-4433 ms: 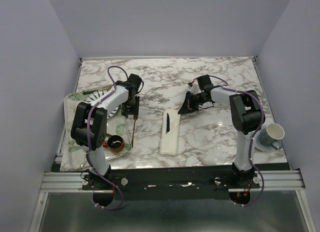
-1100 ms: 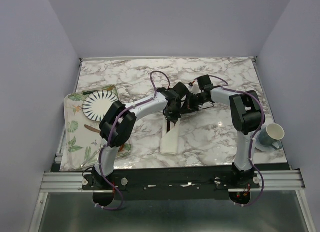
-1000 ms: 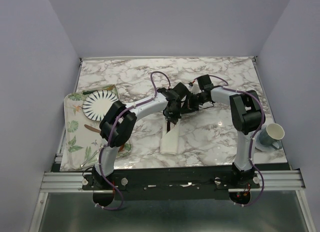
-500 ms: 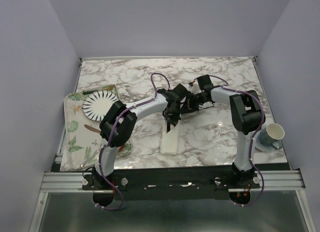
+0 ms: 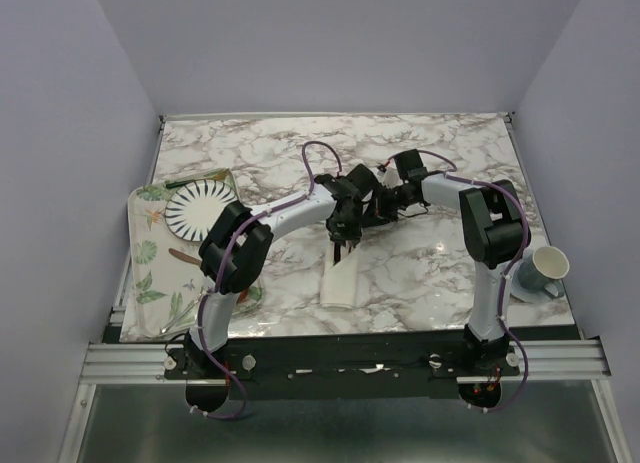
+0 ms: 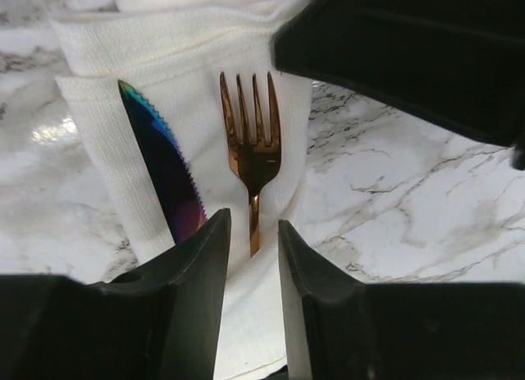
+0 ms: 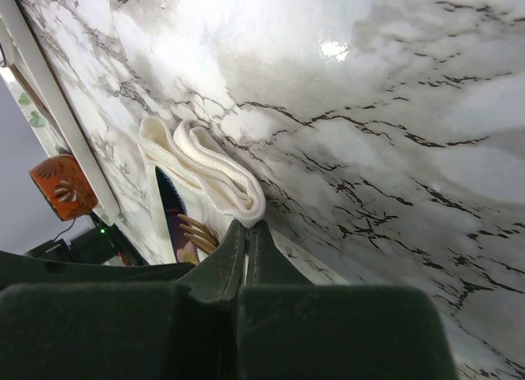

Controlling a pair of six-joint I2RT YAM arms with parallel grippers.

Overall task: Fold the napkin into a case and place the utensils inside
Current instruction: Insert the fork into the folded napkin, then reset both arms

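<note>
The napkin [image 5: 339,279] lies mid-table as a narrow cream case, its open end toward the far side. In the left wrist view the copper-gold fork [image 6: 253,146] and the purple-blue serrated utensil [image 6: 167,173] lie side by side in the case [image 6: 107,76], heads sticking out. My left gripper [image 6: 253,222] hovers just over the fork's handle, jaws apart and clear of it. My right gripper [image 7: 246,225] is shut on the napkin's upper flap [image 7: 209,162] and holds it back from the opening. From above, both grippers [image 5: 345,241] [image 5: 368,219] meet at the case's far end.
A leaf-patterned tray [image 5: 143,258] at the left edge carries a black-striped white plate [image 5: 195,208] and a copper utensil [image 5: 183,256]. A pale mug [image 5: 541,267] stands at the right edge. An orange-brown bowl [image 7: 61,185] shows in the right wrist view.
My left jaws have opened and let go of the fork, which now rests in the case. My left arm has moved from the tray to the napkin; the right gripper keeps its hold on the flap.
</note>
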